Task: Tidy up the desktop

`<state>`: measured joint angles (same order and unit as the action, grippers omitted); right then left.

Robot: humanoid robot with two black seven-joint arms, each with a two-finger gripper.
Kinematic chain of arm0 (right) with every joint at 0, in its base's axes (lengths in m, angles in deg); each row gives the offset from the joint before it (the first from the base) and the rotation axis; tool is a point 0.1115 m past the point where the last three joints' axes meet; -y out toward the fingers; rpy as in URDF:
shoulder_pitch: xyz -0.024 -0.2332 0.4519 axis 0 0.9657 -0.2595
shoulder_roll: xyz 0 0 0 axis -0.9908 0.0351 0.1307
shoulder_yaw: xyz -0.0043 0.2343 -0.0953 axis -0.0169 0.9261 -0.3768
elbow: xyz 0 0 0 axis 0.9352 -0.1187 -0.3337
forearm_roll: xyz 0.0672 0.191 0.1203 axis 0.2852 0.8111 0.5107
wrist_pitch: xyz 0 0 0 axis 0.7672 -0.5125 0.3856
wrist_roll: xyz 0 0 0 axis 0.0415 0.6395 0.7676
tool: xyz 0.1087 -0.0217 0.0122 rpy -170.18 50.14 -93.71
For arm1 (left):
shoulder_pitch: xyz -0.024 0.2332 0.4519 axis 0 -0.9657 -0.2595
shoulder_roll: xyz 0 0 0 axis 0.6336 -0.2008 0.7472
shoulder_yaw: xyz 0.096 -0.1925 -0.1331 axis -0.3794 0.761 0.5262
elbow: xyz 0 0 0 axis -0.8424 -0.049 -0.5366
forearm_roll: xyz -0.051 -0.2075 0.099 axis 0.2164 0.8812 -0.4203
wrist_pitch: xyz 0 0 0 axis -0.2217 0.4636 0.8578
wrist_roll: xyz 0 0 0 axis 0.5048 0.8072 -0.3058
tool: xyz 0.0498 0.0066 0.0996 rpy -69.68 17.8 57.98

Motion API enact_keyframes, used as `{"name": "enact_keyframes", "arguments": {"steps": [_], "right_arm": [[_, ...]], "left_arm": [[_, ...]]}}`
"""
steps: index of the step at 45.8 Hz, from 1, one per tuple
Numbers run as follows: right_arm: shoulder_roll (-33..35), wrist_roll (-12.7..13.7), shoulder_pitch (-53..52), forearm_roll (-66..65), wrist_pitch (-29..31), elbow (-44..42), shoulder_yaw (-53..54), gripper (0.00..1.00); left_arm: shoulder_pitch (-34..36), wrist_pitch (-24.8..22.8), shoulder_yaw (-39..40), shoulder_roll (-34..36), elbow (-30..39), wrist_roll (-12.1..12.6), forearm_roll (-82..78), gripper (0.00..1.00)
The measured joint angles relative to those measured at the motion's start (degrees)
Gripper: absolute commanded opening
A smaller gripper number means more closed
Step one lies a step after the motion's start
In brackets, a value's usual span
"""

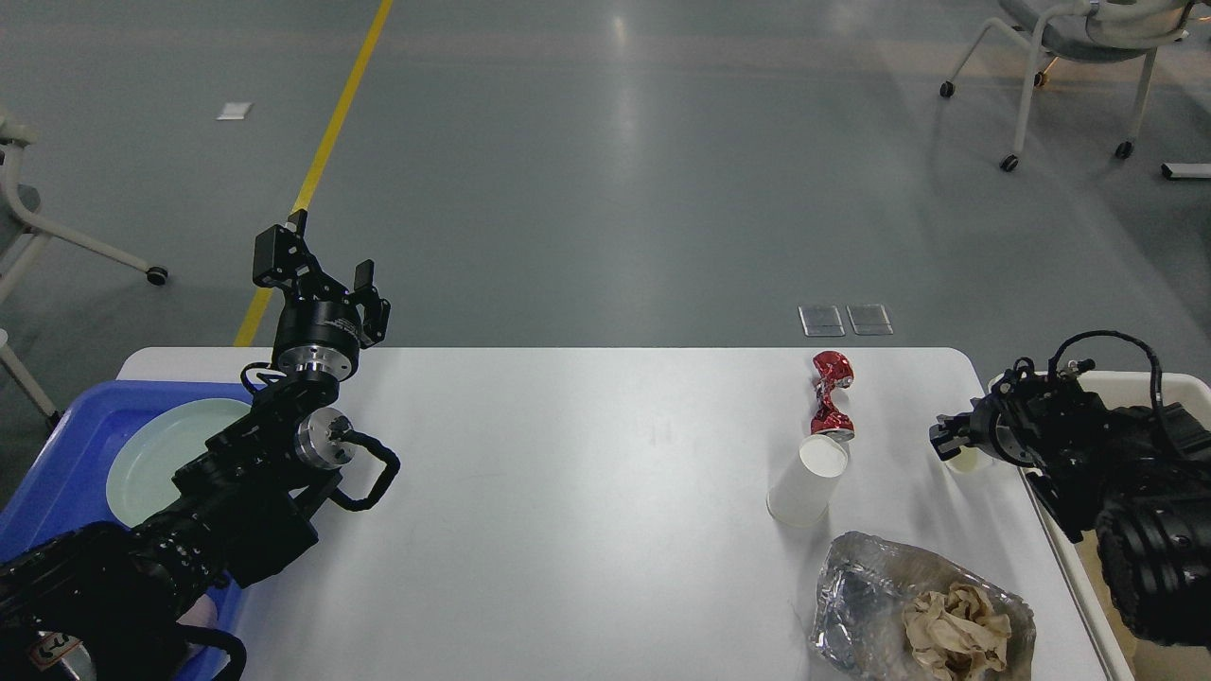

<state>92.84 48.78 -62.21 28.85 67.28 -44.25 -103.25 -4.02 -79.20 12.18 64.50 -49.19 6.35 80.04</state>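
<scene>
The white desktop [587, 492] carries a crushed red can [831, 392] at the back right. A white paper cup [806, 487] stands just in front of it. Crinkled foil [856, 591] holding a crumpled brown paper [956, 629] sits at the front right. My left gripper [317, 260] is raised over the table's back left corner, open and empty. My right gripper [946, 442] hovers by the right edge, dark and small, shut on a small pale cup [965, 461] that hangs below it.
A blue tray [57, 473] with a pale green plate [161, 454] lies at the left edge, partly under my left arm. A beige bin [1183, 383] stands off the right edge behind my right arm. Wheeled chairs stand on the floor beyond.
</scene>
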Motion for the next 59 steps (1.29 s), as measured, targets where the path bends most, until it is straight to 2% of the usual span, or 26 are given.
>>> {"name": "enact_keyframes", "arguments": {"steps": [10, 28, 38, 40, 43, 46, 48, 54, 59], "right_arm": [[-1.0, 0.3, -0.4, -4.3, -2.1, 0.7, -3.8, 0.55], [-1.0, 0.7, -0.4, -8.2, -2.5, 0.7, -8.1, 0.58], [-0.9, 0.6, -0.4, -8.2, -2.5, 0.7, -9.9, 0.56], [-0.9, 0.6, -0.4, -8.2, -2.5, 0.7, -10.3, 0.53], [-0.8, 0.6, -0.4, -8.2, -2.5, 0.7, -10.8, 0.42], [-0.8, 0.6, -0.4, -8.2, -2.5, 0.7, -11.1, 0.21], [-0.7, 0.6, -0.4, -8.2, -2.5, 0.7, -11.2, 0.12], [-0.7, 0.7, -0.3, -8.2, -2.5, 0.7, -11.3, 0.01], [-0.7, 0.7, 0.0, -8.2, -2.5, 0.7, -11.4, 0.00]], "left_arm": [[0.0, 0.0, 0.0, 0.0, 0.0, 0.0, 0.0, 1.00], [0.0, 0.0, 0.0, 0.0, 0.0, 0.0, 0.0, 1.00], [0.0, 0.0, 0.0, 0.0, 0.0, 0.0, 0.0, 1.00], [0.0, 0.0, 0.0, 0.0, 0.0, 0.0, 0.0, 1.00], [0.0, 0.0, 0.0, 0.0, 0.0, 0.0, 0.0, 1.00], [0.0, 0.0, 0.0, 0.0, 0.0, 0.0, 0.0, 1.00], [0.0, 0.0, 0.0, 0.0, 0.0, 0.0, 0.0, 1.00], [0.0, 0.0, 0.0, 0.0, 0.0, 0.0, 0.0, 1.00], [0.0, 0.0, 0.0, 0.0, 0.0, 0.0, 0.0, 1.00]]}}
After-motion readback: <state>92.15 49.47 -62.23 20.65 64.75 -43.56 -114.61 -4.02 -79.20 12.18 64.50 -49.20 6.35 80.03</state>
